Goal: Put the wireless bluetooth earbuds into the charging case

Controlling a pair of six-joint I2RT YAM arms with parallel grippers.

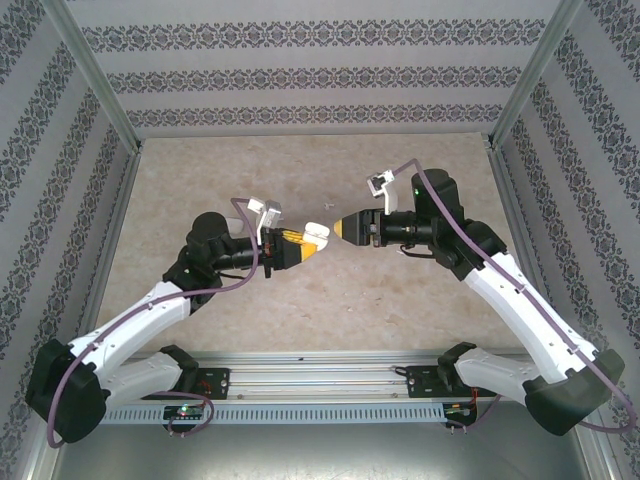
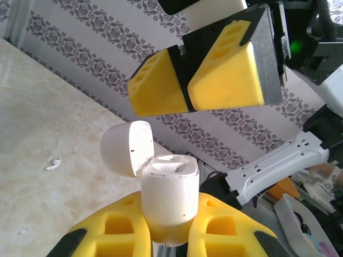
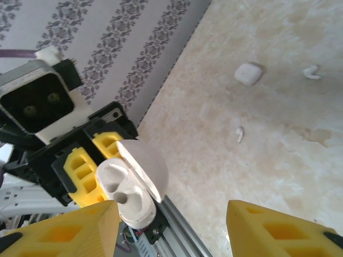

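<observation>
One charging case (image 2: 167, 195) is held at the centre of the top view, pinched between the two yellow foam fingers (image 2: 110, 227) of the left end effector (image 1: 310, 245). It is a glossy white plastic pebble with rounded corners. Its domed lid (image 2: 124, 147) is hinged open and swung toward the upper left of the left wrist view.

The case's long axis runs in line with the fingers that grip it. Its open mouth points at the right end effector (image 1: 340, 228), toward the right of the top view. Something white sits in the mouth, but I cannot tell what.

The right end effector's two wedge-shaped yellow fingers (image 3: 80, 230) stand spread apart with nothing between them, close in front of the case.

Two earbuds (image 3: 312, 72) lie loose on the tabletop (image 3: 268, 171) in the upper right of the right wrist view. They are tiny curved white pieces, and the second earbud (image 3: 239, 134) lies lower and further left. One small white rounded-square piece (image 3: 248, 73) rests near them.

The tabletop is beige with a mottled, stone-like pattern. The walls (image 1: 320, 80) carry grey ornamental stripes.
</observation>
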